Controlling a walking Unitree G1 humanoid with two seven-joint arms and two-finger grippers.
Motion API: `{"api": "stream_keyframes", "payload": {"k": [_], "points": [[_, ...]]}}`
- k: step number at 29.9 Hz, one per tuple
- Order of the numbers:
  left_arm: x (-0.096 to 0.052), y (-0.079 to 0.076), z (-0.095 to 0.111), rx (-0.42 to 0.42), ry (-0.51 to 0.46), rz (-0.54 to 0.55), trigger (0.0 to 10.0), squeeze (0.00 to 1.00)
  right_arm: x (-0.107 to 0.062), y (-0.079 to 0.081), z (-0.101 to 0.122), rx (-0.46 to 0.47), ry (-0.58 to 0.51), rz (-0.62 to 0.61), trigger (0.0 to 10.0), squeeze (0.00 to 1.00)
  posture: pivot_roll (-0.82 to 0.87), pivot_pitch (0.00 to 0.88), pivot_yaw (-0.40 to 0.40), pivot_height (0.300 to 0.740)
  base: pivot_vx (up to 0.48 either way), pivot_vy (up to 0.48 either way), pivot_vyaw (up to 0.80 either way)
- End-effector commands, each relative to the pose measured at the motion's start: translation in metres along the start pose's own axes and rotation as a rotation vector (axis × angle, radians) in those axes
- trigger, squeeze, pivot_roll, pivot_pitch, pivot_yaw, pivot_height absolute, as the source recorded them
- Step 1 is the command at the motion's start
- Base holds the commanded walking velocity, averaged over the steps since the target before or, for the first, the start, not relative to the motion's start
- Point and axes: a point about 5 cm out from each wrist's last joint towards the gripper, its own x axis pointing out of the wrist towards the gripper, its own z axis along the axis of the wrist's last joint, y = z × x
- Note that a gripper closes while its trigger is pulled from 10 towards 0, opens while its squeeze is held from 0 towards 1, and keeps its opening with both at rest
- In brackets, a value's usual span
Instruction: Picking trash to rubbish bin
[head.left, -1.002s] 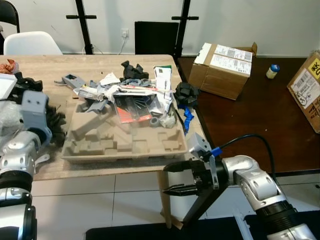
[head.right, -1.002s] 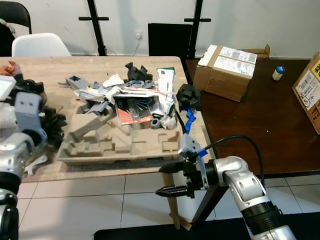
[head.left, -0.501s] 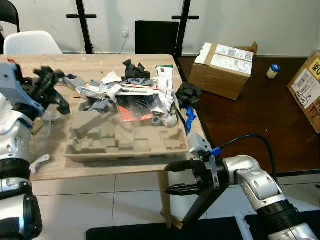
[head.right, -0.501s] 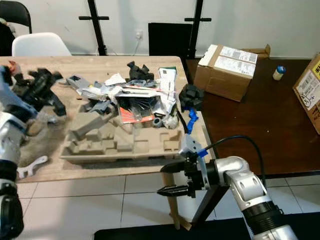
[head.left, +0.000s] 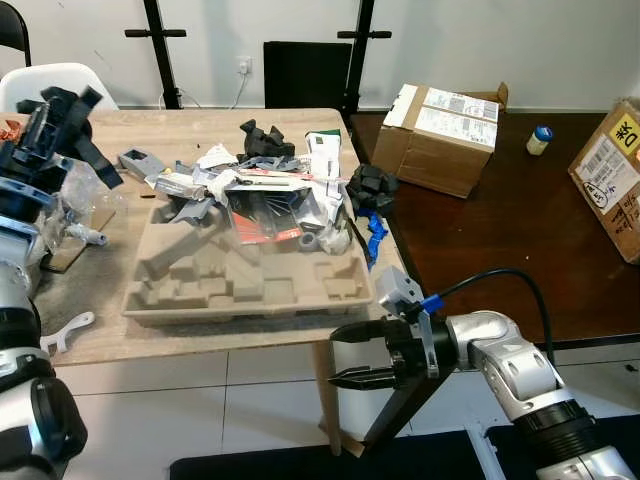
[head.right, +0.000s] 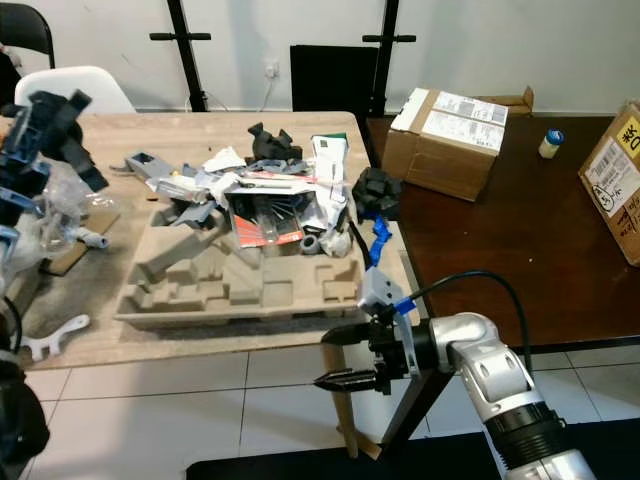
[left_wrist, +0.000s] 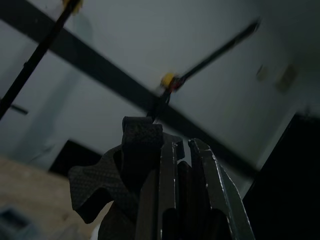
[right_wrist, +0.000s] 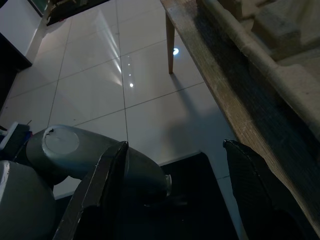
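My left gripper (head.left: 48, 132) is raised over the table's far left corner, shut on a black foam piece (head.left: 68, 104). In the left wrist view the dark textured foam (left_wrist: 112, 175) sits pinched between the fingers. A pile of mixed trash (head.left: 272, 188) lies across the back of a moulded pulp tray (head.left: 250, 292) on the wooden table (head.left: 200, 335). More black foam (head.left: 370, 184) and a blue scrap (head.left: 376, 232) lie at the table's right edge. My right gripper (head.left: 350, 353) hangs open below the table's front edge, holding nothing.
A clear plastic bag (head.left: 70, 205) and a white hook-shaped piece (head.left: 65, 328) lie at the table's left. To the right, a dark brown table (head.left: 500, 240) carries two cardboard boxes (head.left: 440, 125) (head.left: 605, 175) and a small bottle (head.left: 540, 140). A white chair (head.left: 40, 82) stands behind.
My left arm has lifted from the table's left edge up and toward the back, carrying the black foam piece. The right gripper has stayed where it was, still open.
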Motion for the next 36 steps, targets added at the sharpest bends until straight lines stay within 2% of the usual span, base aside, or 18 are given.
{"api": "stream_keyframes", "payload": {"k": [1,5,10,12,14,15,16,18,19,21,22,24,27,29,30,32,35,36], "points": [[0.000,0.001,0.006,-0.029,-0.009,-0.004,0.0,0.00,0.000,0.000,-0.001,-0.004,0.002,0.005,10.0,0.00,-0.04,0.094,-0.018,0.740,0.000,0.000,0.00],[-0.003,-0.010,0.000,-0.122,0.063,-0.117,0.0,0.00,0.000,0.000,-0.001,-0.004,0.001,0.004,10.0,0.00,-0.04,0.094,-0.017,0.740,0.000,0.000,0.00],[-0.010,-0.011,-0.021,0.027,0.254,-0.116,0.0,0.00,0.000,0.000,-0.001,-0.004,0.003,0.003,10.0,0.00,-0.05,0.094,-0.015,0.740,0.000,0.000,0.00],[-0.011,-0.009,-0.023,0.044,0.271,-0.104,0.0,0.00,0.000,0.000,-0.001,-0.004,0.003,0.003,10.0,0.00,-0.05,0.094,-0.015,0.740,0.000,0.000,0.00],[-0.014,0.010,-0.036,0.343,0.407,0.102,0.0,0.00,0.000,0.000,-0.001,-0.004,0.004,0.005,10.0,0.00,-0.04,0.094,-0.020,0.740,0.000,0.000,0.00],[-0.017,0.021,-0.040,0.590,0.514,0.202,0.0,0.00,0.000,0.000,-0.001,-0.004,0.007,0.007,10.0,0.00,-0.05,0.095,-0.021,0.740,0.000,0.000,0.00],[-0.019,0.026,-0.041,0.759,0.575,0.247,0.0,0.00,0.000,0.000,-0.002,-0.004,0.009,0.008,10.0,0.00,-0.05,0.095,-0.021,0.740,0.000,0.000,0.00],[-0.012,0.022,-0.041,0.320,0.443,0.329,0.0,0.00,0.000,0.000,-0.002,-0.004,0.014,0.007,10.0,0.00,-0.05,0.098,-0.014,0.740,0.000,0.000,0.00],[-0.011,0.022,-0.039,0.269,0.419,0.338,0.0,0.00,0.000,0.000,-0.002,-0.005,0.015,0.006,10.0,0.00,-0.05,0.098,-0.014,0.740,0.000,0.000,0.00],[-0.012,0.024,-0.036,0.303,0.424,0.355,0.0,0.00,0.000,0.000,-0.002,-0.005,0.015,0.004,10.0,0.00,-0.05,0.098,-0.014,0.740,0.000,0.000,0.00],[-0.018,0.028,-0.041,0.531,0.570,0.343,0.0,0.00,0.000,0.000,-0.002,-0.005,0.015,0.004,10.0,0.00,-0.05,0.098,-0.014,0.740,0.000,0.000,0.00],[-0.020,0.033,-0.045,0.212,0.503,0.487,0.0,0.00,0.000,0.000,-0.002,-0.006,0.018,0.002,10.0,0.00,-0.05,0.099,-0.011,0.740,0.000,0.000,0.00],[-0.020,0.034,-0.048,0.199,0.523,0.480,0.0,0.00,0.000,0.000,-0.003,-0.006,0.020,0.001,10.0,0.00,-0.05,0.098,-0.012,0.740,0.000,0.000,0.00],[-0.012,0.033,-0.044,-0.080,0.363,0.527,0.0,0.00,0.000,0.001,-0.003,-0.006,0.021,0.002,10.0,0.00,-0.05,0.100,-0.012,0.740,0.000,0.000,0.00],[-0.012,0.033,-0.044,-0.080,0.363,0.527,0.0,0.00,0.000,0.001,-0.003,-0.006,0.021,0.002,10.0,0.00,-0.05,0.100,-0.012,0.740,0.000,0.000,0.00],[-0.019,0.037,-0.049,0.198,0.517,0.509,0.0,0.00,0.000,0.001,-0.004,-0.004,0.023,0.002,10.0,0.00,-0.05,0.099,-0.012,0.740,0.000,0.000,0.00],[-0.013,0.033,-0.045,-0.155,0.350,0.535,0.0,0.00,0.001,0.002,-0.005,-0.003,0.024,0.001,10.0,0.00,-0.05,0.102,-0.008,0.740,0.000,0.000,0.00],[-0.014,0.032,-0.044,-0.085,0.384,0.506,0.0,0.00,0.001,0.002,-0.005,-0.002,0.024,0.000,10.0,0.00,-0.05,0.101,-0.009,0.740,0.000,0.000,0.00]]}}
